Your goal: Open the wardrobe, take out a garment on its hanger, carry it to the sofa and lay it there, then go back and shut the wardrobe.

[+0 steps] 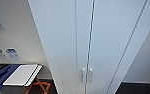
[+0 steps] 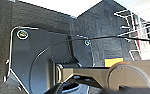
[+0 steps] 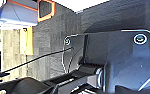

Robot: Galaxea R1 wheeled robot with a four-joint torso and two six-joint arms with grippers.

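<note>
Against a white wall stands the wardrobe (image 1: 91,42), doors shut, handles (image 1: 87,75) together; claw states cannot be told.

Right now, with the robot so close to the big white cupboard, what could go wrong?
The wardrobe doors are shut and stand very close to the robot, so a door swinging out might bump it. The two handles are small and sit side by side, so a gripper could grab the wrong one or slip off. The folding table stands close by on the left, where a backing robot might clip it.
</note>
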